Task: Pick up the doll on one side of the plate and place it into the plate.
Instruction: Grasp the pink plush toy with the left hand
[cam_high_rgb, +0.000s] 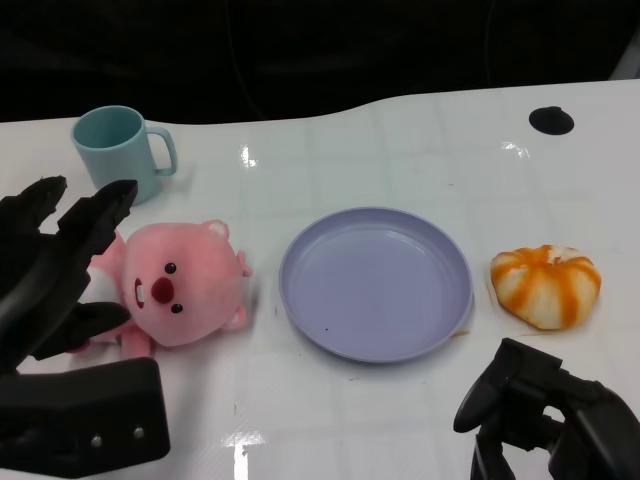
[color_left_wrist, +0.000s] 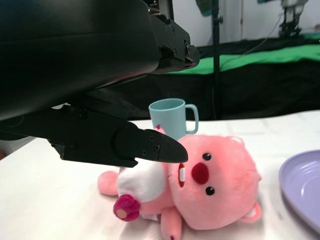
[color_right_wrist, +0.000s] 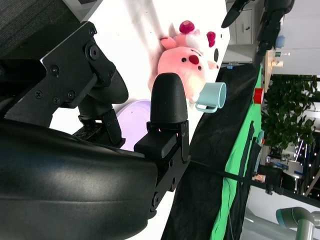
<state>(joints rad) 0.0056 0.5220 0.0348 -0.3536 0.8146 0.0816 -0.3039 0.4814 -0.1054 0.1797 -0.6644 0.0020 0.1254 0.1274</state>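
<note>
The pink plush doll (cam_high_rgb: 185, 285) lies on the white table just left of the lilac plate (cam_high_rgb: 380, 290), face up. My left hand (cam_high_rgb: 55, 270) is spread over the doll's outer side, fingers apart, holding nothing. In the left wrist view its fingertips (color_left_wrist: 160, 147) hover right above the doll (color_left_wrist: 215, 190), whose white belly shows under them; the plate's rim (color_left_wrist: 302, 185) is beyond. My right hand (cam_high_rgb: 545, 410) hovers near the table's front edge, below the plate's right side, holding nothing. The right wrist view shows the doll (color_right_wrist: 182, 62) and plate (color_right_wrist: 132, 117) past that hand (color_right_wrist: 100, 150).
A teal mug (cam_high_rgb: 115, 150) stands behind the doll, close to my left hand. An orange-and-white striped plush (cam_high_rgb: 545, 285) lies right of the plate. A black round mark (cam_high_rgb: 551, 120) is at the table's far right. The table's back edge runs behind the mug.
</note>
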